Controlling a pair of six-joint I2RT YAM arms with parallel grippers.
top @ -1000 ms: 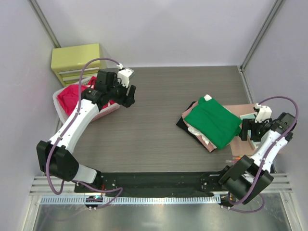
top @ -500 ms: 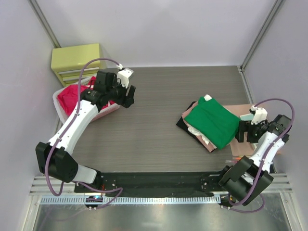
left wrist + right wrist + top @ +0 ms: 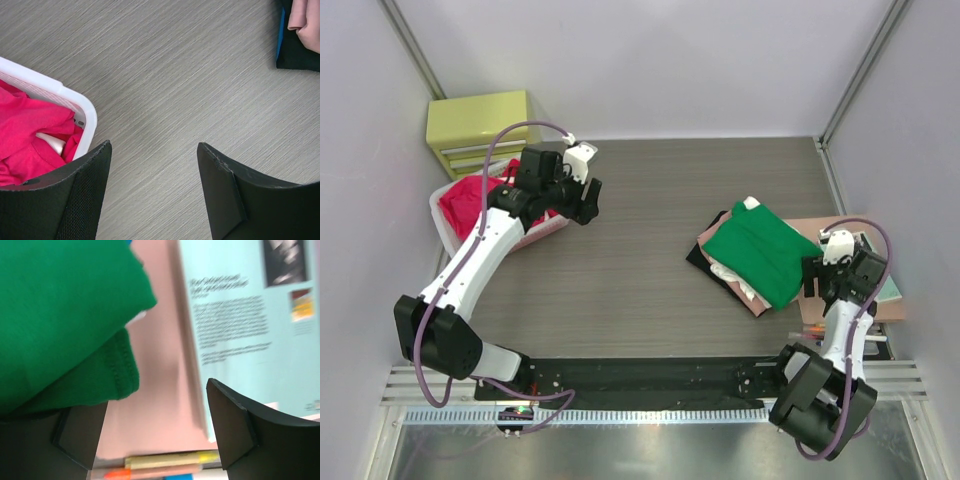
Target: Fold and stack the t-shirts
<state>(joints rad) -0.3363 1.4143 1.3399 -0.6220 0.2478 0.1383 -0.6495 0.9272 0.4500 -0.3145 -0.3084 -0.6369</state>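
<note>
the left fingers [image 3: 582, 197] are held spread apart, with nothing between them, above the grey wood-grain desk [image 3: 640, 250]. the crumpled magenta t-shirts [image 3: 30, 135] are seen in the white slatted plastic basket [image 3: 65, 94], whose rounded corner lies just beside the finger at the left of the wrist view. bare desk is seen under the gap itself. the heap thus lies off to that side of the fingers, not beneath them, and a sideways shift over the rim is judged to be needed before any descent. no long axis can be made out, as the cloth is bunched.

the right fingers [image 3: 817, 277] are likewise released and empty. they are placed at the edge of the folded bright green t-shirt [image 3: 760, 250], which lies uppermost on a stack of folded shirts [image 3: 740, 290], black, white and pale pink at its edges. in the right wrist view the green hem is seen toward one finger and a teal-covered book [image 3: 240, 315] toward the other, with a pale pink sheet [image 3: 155, 370] under the gap.

the basket is near the left fingers and well apart from the right ones, so the next shirt is judged to fall to the left arm.
</note>
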